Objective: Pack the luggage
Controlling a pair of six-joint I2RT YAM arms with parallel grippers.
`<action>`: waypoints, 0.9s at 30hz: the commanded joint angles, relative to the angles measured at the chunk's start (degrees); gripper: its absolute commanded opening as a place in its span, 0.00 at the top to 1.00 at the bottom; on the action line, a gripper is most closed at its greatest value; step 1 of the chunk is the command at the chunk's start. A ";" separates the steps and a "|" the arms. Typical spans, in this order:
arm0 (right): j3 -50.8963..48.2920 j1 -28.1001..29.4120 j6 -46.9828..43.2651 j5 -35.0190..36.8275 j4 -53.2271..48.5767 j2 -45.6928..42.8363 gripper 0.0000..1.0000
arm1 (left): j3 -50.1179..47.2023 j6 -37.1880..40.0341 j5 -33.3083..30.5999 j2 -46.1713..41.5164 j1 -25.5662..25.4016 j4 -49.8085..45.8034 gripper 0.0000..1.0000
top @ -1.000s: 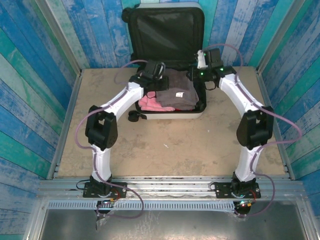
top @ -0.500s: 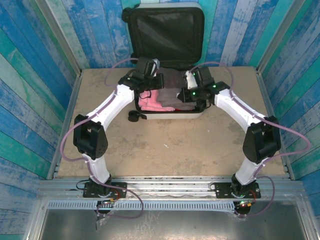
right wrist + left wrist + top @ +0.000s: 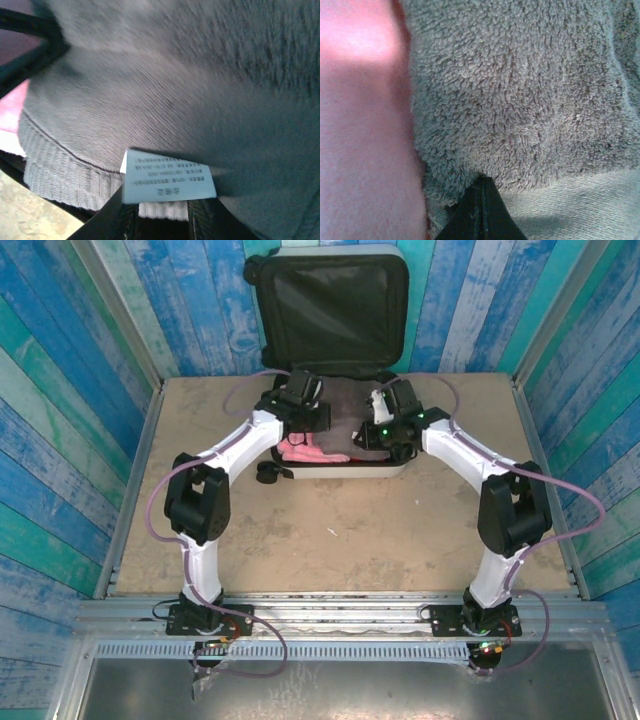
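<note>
You have the table (image 3: 350, 540) in front of you, and the luggage (image 3: 335, 300) sits at its 12 o'clock end. The case is open. Its lid stands up against the back wall, and its bottom half lies flat on the table.

Clothes are already in the bottom half, so I think most of the packing is done. The grey fluffy towel (image 3: 520, 100) fills the middle and the 3 o'clock side. The pink cloth (image 3: 300, 448) lies on the 9 o'clock side, right against the fluffy towel.

Both arms reach into the case from above. Your left gripper (image 3: 480, 210) is squeezed tight, with its tips together, and it pokes down into the fluffy towel. I cannot see any cloth caught between the tips. Your right gripper (image 3: 160, 207) has its two fingers a little apart, and the ribbed edge of the towel lies across the gap. I cannot tell if it is pinching that edge or has let it go.

The small black thing (image 3: 267, 473) at the case's 7 o'clock corner is one of its wheels. A little white tag (image 3: 170, 182) sticks out of the towel.

What I think is left: push the clothes flat, pull both arms out, and shut the lid.
</note>
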 commanded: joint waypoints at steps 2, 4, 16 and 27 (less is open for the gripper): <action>6.94 -1.90 -1.14 2.72 -2.19 -4.90 0.51 | 3.58 4.03 -9.11 -6.95 1.09 0.47 1.00; 9.84 -3.24 -1.50 3.09 -1.84 -6.18 0.49 | 5.56 4.74 -9.69 -8.25 2.44 -0.02 1.00; 27.27 -14.11 -17.52 1.82 17.28 1.49 0.34 | -31.35 6.59 14.18 -35.98 7.88 25.52 0.56; 44.85 -16.47 -25.10 3.18 29.03 21.26 0.27 | -83.33 16.82 3.21 -65.23 -15.80 64.28 0.29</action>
